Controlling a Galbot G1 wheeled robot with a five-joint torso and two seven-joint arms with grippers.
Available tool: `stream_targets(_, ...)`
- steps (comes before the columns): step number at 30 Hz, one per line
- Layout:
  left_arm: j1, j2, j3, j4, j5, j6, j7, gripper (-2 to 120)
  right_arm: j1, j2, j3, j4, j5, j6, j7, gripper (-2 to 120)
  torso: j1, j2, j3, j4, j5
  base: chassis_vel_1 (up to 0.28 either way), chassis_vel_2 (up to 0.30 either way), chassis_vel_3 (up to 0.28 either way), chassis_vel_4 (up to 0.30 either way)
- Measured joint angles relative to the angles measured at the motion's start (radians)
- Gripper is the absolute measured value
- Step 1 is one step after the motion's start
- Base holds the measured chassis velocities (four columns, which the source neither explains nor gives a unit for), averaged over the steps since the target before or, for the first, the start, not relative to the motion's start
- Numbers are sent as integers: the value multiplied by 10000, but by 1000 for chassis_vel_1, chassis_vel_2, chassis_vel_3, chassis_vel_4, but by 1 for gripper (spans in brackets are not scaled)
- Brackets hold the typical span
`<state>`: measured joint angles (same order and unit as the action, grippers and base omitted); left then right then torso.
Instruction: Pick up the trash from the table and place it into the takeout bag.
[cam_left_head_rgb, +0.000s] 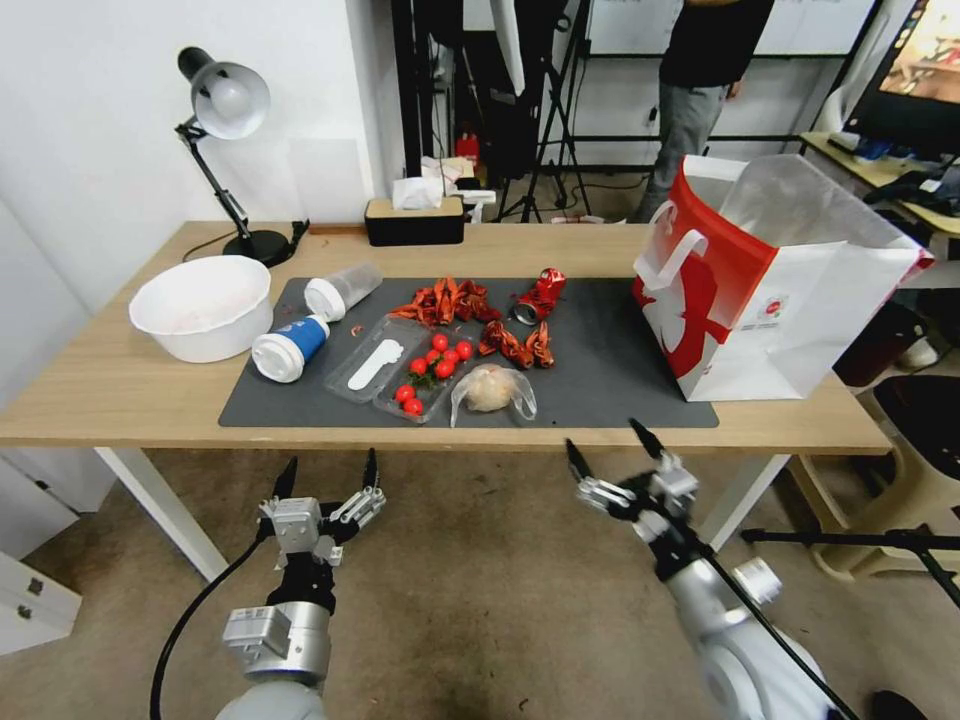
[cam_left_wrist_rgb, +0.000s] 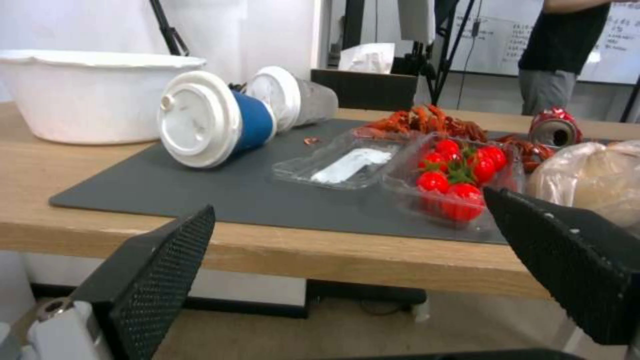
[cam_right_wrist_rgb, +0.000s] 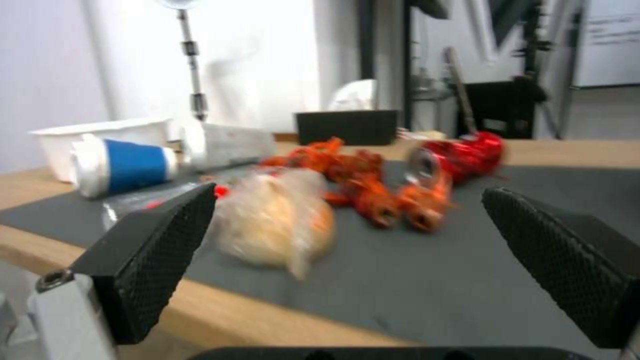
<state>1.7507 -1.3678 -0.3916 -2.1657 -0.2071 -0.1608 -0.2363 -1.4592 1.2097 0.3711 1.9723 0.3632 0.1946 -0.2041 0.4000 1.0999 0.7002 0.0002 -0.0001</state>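
Approach stage, nothing collected. Left pincer (cam_left_head_rgb: 327, 478) and right pincer (cam_left_head_rgb: 607, 446) hang wide open, empty, short of the light-wood table (cam_left_head_rgb: 120, 385). Trash litters the mat; nearest, the clear-bagged bun (cam_left_head_rgb: 491, 389). Boxy white-and-red takeout bag (cam_left_head_rgb: 770, 290) stands open, right. Next: reach forward, grasp.

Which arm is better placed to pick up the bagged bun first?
Right, probably. The right gripper hangs open just off the table edge, nearer the bagged bun and the takeout bag.
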Motion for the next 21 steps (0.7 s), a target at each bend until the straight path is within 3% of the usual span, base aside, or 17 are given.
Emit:
stream_targets(7, 72, -46, -147, -34, 32, -9, -11, 100, 2450, -64, -1639, -1038, -34, -784, 260, 100, 1, 0, 0, 0, 1, 0, 0, 0, 0)
stream_targets(10, 81, -65, -179, -29, 46, -9, -20, 100, 2943, -85, -1966, -1196, -42, -1212, 404, 100, 0, 0, -1, -1, 1, 0, 0, 0, 0)
stream_targets(16, 68, -163, -235, 39, 70, -9, -32, 100, 4028, -256, -2740, -1372, -5, -2930, 1239, 100, 0, 0, -1, -1, 0, 0, 0, 0, 0)
stream_targets(21, 85, -242, -217, 86, 158, -9, -35, 100, 4568, -353, -3052, -1626, 388, -3500, 1417, 100, 1, 0, -1, -2, 1, 0, 0, 0, 0)
